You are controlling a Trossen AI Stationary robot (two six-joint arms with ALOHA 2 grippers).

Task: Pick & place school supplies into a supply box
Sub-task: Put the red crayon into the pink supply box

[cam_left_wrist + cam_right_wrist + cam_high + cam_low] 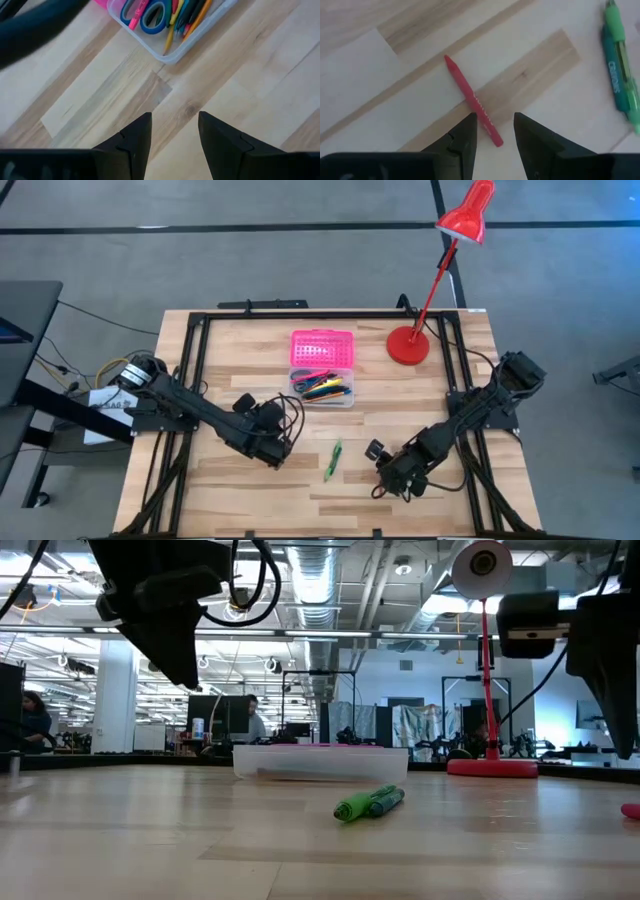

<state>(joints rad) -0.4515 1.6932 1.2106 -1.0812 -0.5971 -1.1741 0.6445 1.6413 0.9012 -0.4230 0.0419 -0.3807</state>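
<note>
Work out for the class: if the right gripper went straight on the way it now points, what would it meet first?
Most likely the red crayon lying on the table: it sits just ahead of the open right gripper, in line with the gap. Depth is unclear; nothing else lies between.

A light wooden counter with a black frame along its edges stands on a grey floor. A red lamp stands on the far right corner of the counter; its thin stem leans and its shade reaches beyond the edge. Cables lie on the left. In the low view, a person sits far behind, in a room with monitors.
</note>
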